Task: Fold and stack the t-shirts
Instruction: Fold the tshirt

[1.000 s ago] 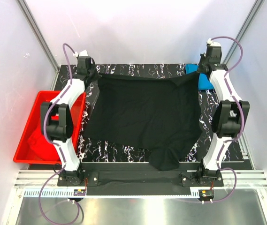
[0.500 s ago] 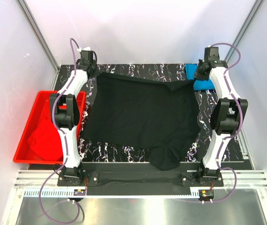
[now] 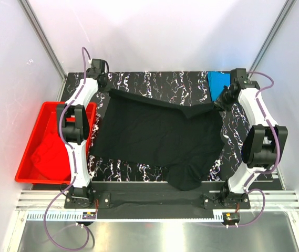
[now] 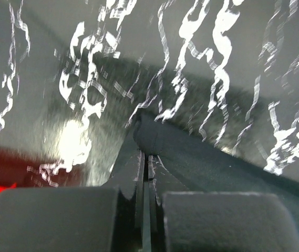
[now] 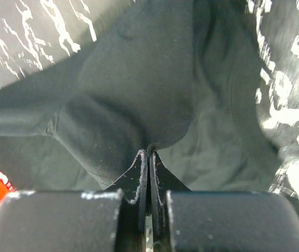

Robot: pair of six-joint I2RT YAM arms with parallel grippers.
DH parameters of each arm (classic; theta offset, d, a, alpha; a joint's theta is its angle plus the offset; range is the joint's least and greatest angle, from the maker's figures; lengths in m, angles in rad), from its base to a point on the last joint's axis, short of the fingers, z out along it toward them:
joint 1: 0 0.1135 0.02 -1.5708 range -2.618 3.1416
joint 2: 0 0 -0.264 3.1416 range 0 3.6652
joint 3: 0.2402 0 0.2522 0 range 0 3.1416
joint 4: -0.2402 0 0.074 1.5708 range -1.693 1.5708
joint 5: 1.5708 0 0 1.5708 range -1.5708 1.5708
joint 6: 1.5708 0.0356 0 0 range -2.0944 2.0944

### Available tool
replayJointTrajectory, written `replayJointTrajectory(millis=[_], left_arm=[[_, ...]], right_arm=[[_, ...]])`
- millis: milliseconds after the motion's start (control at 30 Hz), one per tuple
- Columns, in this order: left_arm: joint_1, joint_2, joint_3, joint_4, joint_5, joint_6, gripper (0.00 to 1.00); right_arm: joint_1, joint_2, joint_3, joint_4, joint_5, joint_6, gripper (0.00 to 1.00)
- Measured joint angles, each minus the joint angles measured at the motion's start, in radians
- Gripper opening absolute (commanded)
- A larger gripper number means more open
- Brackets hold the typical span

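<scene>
Black cloth takes up most of the marbled table [image 3: 154, 79]; it is the black t-shirt [image 3: 154, 134], spread out flat, one part hanging over the near edge; its far edge runs slack between the two arms, with a fold of it lying turned over near the right corner. The left pincer [image 3: 105, 85] is closed tight on the far left corner of that shirt, and its wrist view shows the fingers pressed together with dark cloth nipped at the tips; the right pincer [image 3: 218, 103] is likewise closed on a bunch of the same shirt at the far right.

Going by this, the job looks to be at an early stage; the black shirt is gripped for what seems its first fold, and no fold is finished. The blue t-shirt [image 3: 218, 80] lies as a small flat patch at the far right corner, perhaps folded already, though the arm hides part of it; the red t-shirt [image 3: 47, 155] sits crumpled in the red tub [image 3: 28, 137] off the left side; no stack is made yet.
</scene>
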Motion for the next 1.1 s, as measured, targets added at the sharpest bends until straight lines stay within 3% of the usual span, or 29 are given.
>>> replayJointTrajectory(millis=[500,1100], left_arm=[[0.011,0.000,-0.023,-0.250,-0.052,-0.038,0.00],[0.011,0.039,-0.048,-0.344,-0.074,-0.046,0.00]], right_arm=[[0.000,-0.122,-0.296,0.008,-0.057,0.093,0.01],[0.000,-0.119,-0.369,0.056,-0.067,0.065,0.04]])
